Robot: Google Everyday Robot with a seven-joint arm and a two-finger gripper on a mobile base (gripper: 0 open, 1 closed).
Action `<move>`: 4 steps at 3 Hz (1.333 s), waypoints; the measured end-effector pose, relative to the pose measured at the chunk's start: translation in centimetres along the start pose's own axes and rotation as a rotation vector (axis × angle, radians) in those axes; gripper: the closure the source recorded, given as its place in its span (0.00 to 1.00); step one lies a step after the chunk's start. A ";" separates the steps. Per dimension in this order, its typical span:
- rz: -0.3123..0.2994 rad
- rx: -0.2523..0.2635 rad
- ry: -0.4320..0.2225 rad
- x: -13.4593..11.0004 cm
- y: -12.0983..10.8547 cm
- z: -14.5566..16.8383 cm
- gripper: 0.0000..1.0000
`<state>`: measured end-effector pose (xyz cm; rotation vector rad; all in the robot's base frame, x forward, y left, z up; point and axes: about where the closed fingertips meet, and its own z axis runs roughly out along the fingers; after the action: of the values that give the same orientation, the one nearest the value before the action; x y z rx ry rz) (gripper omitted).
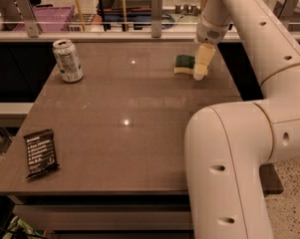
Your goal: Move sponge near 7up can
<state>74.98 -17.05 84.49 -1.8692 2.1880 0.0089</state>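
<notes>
1. Gripper (pixel 201 67) is far right, against the right end of the sponge (pixel 184 63); it's open, not grasping.
2. 7up can (pixel 67 59) upright, far left, near the edge.
3. Open surface (pixel 134 108) runs between them; black packet (pixel 40 152) at near-left corner.

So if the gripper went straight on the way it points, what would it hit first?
Probably the table, right beside the sponge. The gripper hangs low at the table's far right, pointing down at the sponge's right edge. Depth is unclear, so it might clip the sponge itself.
</notes>
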 end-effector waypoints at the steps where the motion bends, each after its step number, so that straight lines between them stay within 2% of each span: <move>1: 0.001 -0.006 0.010 -0.2 -0.1 0.9 0.00; 2: 0.000 -0.025 0.020 -0.2 0.1 1.9 0.18; 3: -0.001 -0.047 0.026 0.0 0.4 2.8 0.40; 4: -0.001 -0.047 0.026 -0.2 0.3 2.2 0.64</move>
<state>75.16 -16.45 82.38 -1.9061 2.2231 0.0362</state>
